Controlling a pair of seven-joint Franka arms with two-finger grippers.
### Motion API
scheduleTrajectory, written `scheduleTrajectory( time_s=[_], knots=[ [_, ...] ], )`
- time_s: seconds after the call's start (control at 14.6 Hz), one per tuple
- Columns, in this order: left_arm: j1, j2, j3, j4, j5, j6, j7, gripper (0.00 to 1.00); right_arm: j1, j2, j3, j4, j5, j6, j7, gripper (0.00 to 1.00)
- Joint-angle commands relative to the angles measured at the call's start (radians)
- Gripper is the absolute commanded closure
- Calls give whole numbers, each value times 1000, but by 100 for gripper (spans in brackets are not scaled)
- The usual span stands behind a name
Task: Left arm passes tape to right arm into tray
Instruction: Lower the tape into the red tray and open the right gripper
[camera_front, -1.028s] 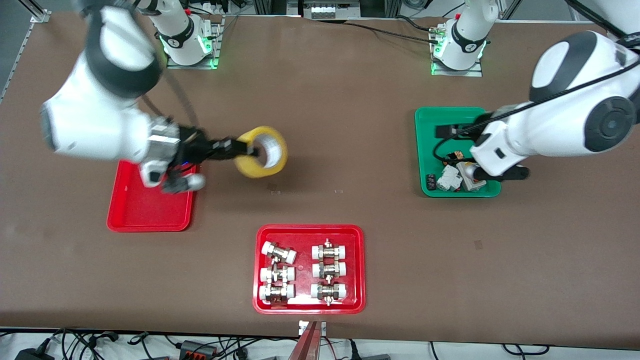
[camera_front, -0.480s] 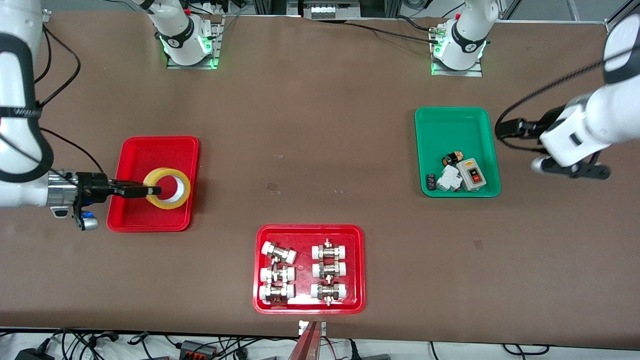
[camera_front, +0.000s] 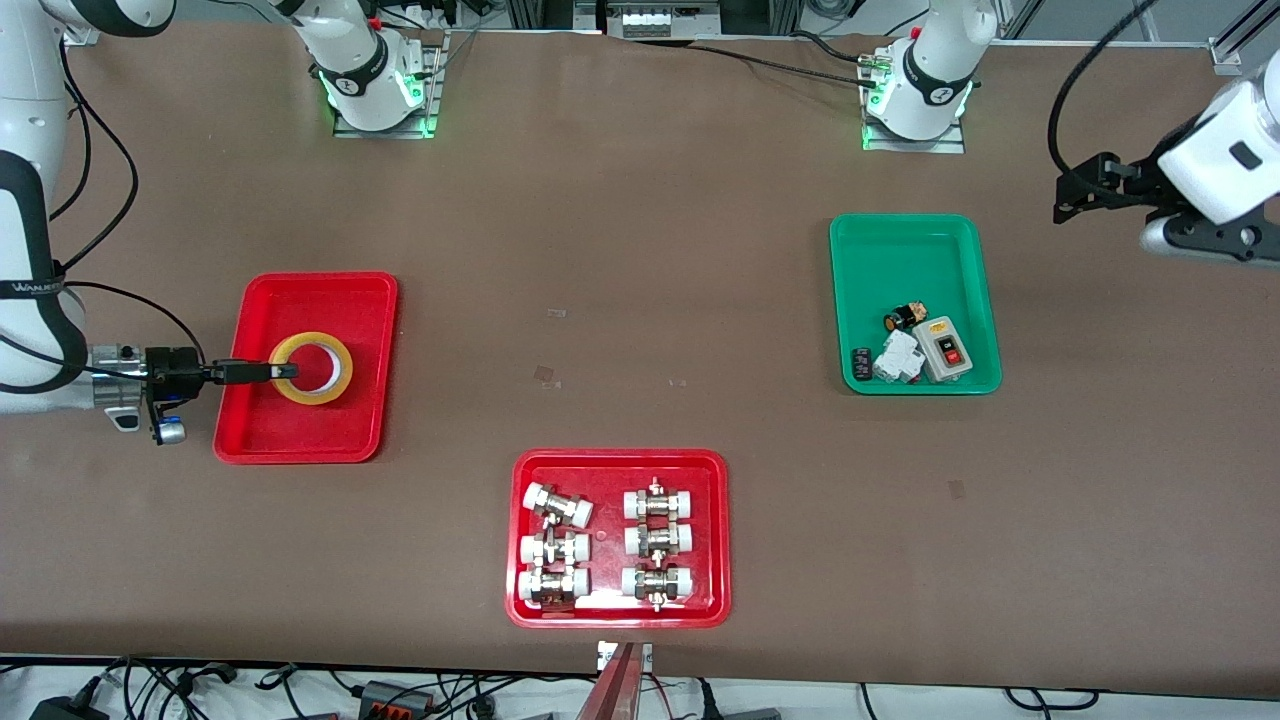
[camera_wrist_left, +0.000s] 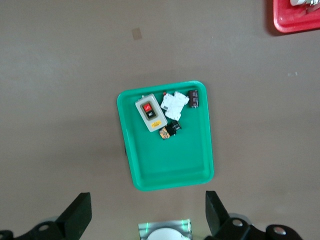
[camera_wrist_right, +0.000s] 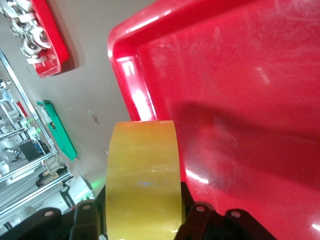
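The yellow tape (camera_front: 311, 367) is in the plain red tray (camera_front: 300, 432) at the right arm's end of the table, ring hole facing up. My right gripper (camera_front: 281, 371) reaches in over the tray's rim and is shut on the roll's wall. In the right wrist view the tape's yellow band (camera_wrist_right: 142, 175) sits between the two fingers, low over the tray's glossy floor (camera_wrist_right: 250, 100). I cannot tell whether the roll rests on the floor. My left gripper (camera_front: 1205, 245) is open and empty, high over the table past the green tray (camera_front: 905, 240); its fingers (camera_wrist_left: 75, 215) stand wide apart.
The green tray (camera_wrist_left: 170, 165) holds a grey switch box (camera_front: 945, 347) and small electrical parts. A second red tray (camera_front: 520, 540) with several metal fittings lies near the front camera. The arm bases (camera_front: 375, 85) stand at the table's edge farthest from that camera.
My right gripper has lowered the tape deeper into the red tray and drawn back slightly. My left arm has pulled up and away from the green tray toward its end.
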Motion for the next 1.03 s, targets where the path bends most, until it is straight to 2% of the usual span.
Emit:
scheduleTrajectory(
  time_s=[0.0,0.21,0.27,0.34,0.41,0.75,0.82,0.96],
  knots=[
    [-26,-112,32,-168,21,112,27,0,-22,11,23,14,2,-27,-24,66],
    [-15,-91,38,-135,13,117,39,0,-22,29,23,14,5,-27,-35,60],
    [-15,-89,41,-126,16,114,36,0,-22,31,23,14,5,-29,-42,46],
    [-14,-89,42,-109,19,106,35,0,-22,31,23,11,5,-29,-44,11],
    [-14,-86,42,-98,21,104,35,0,-23,31,23,3,4,-29,-51,0],
    [-11,-76,32,-109,19,146,-123,0,-13,36,21,-31,-4,-12,-90,0],
    [-12,-65,30,-105,19,149,-128,0,-8,36,21,-32,-28,8,-93,0],
    [-11,-60,29,-99,19,143,-117,0,13,25,23,-34,-144,71,-93,0]
  ],
)
